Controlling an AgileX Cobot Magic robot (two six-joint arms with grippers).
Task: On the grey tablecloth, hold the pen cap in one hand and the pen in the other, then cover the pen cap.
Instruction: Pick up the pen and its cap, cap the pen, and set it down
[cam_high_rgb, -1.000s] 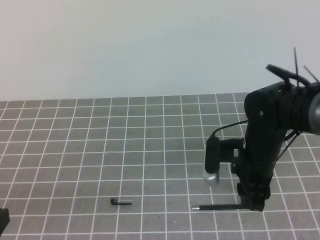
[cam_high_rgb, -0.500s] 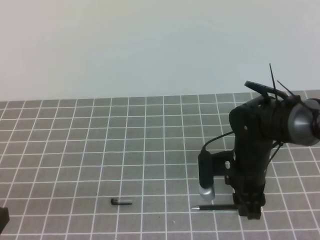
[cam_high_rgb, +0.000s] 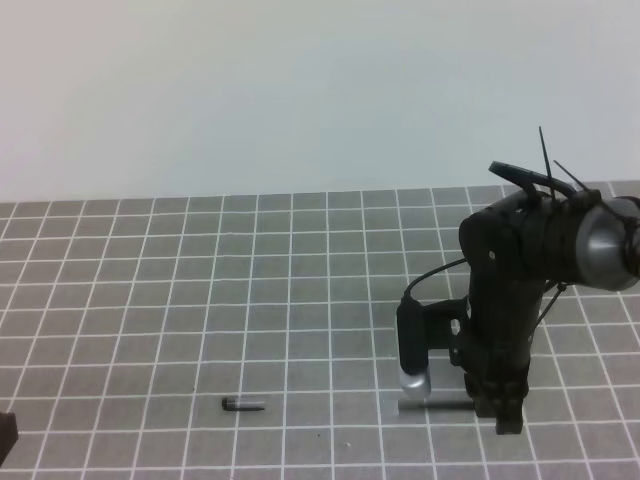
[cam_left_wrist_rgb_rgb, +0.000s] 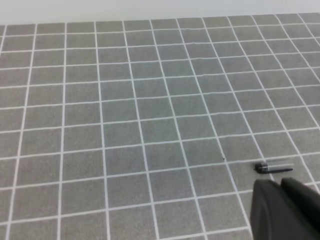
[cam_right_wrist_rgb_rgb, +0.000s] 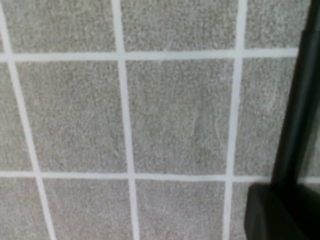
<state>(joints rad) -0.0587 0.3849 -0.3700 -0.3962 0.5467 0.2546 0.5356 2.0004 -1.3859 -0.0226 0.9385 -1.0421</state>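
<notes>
My right pincer (cam_high_rgb: 508, 418) stands nose-down on the grey tablecloth (cam_high_rgb: 200, 280), its tips at one end of the pen (cam_high_rgb: 435, 405). The pen lies flat on the cloth and reaches out from the tips toward my left side. From above, the jaws are hidden behind my own black wrist, so I cannot tell how wide they stand or whether they grip the pen. In the right wrist view the pen is a dark bar along the right edge, just above one black finger (cam_right_wrist_rgb_rgb: 280, 212). The pen cap (cam_high_rgb: 243, 404) lies flat on the cloth well apart from this pincer, beyond the pen's far end and roughly in line with it. My left pincer (cam_left_wrist_rgb_rgb: 280, 185) has its jaws pressed together with nothing between them, and the cap sits well away from its tips.
</notes>
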